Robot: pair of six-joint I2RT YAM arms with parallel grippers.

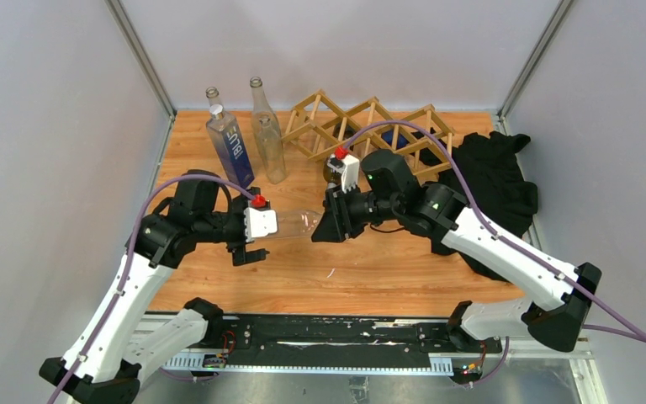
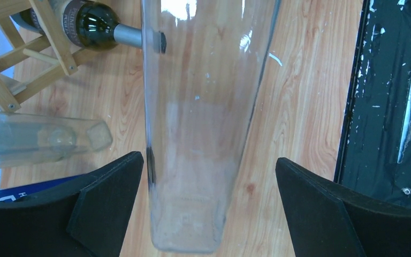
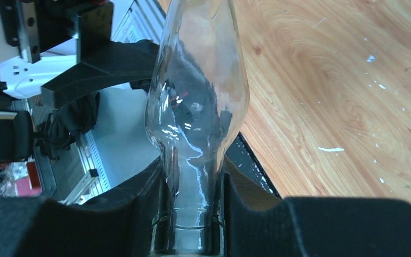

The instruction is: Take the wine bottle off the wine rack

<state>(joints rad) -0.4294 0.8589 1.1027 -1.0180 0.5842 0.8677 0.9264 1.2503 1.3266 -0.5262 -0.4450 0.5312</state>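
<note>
My right gripper [image 3: 195,182] has its fingers [image 3: 139,206] pinched on the neck of the clear wine bottle [image 3: 198,107], with glass pressed against both pads. The bottle runs out from them lying level, its broad base pointing away toward my other arm.

My left gripper [image 2: 206,160] is spread wide, with a finger on either side of that base. One finger is just beside the glass and the other stands clearly apart, so neither is squeezing it.

The bottle is out of the wine rack [image 1: 370,126] altogether. It is on the rack's near side, over the wooden table [image 1: 387,269], and touches no slat.

A dark bottle [image 2: 85,21] with a label and a grey-capped neck lies in a low cell at the rack's near left end, with its neck poking out toward me.

Just left of the rack two more bottles stand upright, side by side: a clear one [image 1: 267,135], then a blue-labelled one [image 1: 230,143] farther out. A black cloth [image 1: 496,177] is heaped against the rack's right end.
</note>
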